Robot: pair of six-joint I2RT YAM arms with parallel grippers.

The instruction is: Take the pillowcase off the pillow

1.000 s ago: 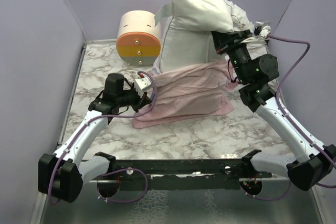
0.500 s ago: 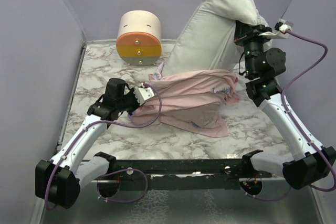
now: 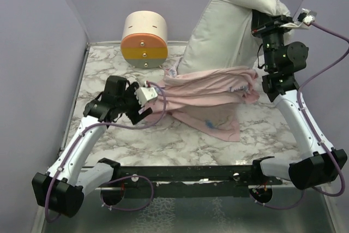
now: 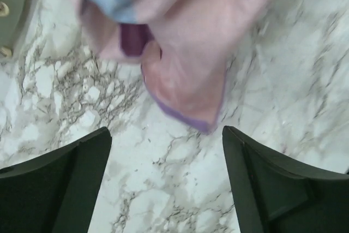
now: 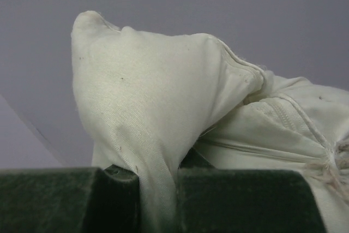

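Pink pillowcase (image 3: pixel 210 99) sags mid-frame, mostly off; white pillow (image 3: pixel 223 31), upper right, corner pinched in right gripper (image 5: pixel 158 181); left gripper (image 4: pixel 165 135) gapes empty; pillow's foot looks not yet freed.

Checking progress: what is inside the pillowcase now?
The pillow rises mostly clear of the pillowcase, held by the right gripper. Its bottom edge is covered by the bunched cloth, so whether that end is inside cannot be seen.

the pillow (image 5: pixel 163 113) fabric is pinched between the closed jaws.
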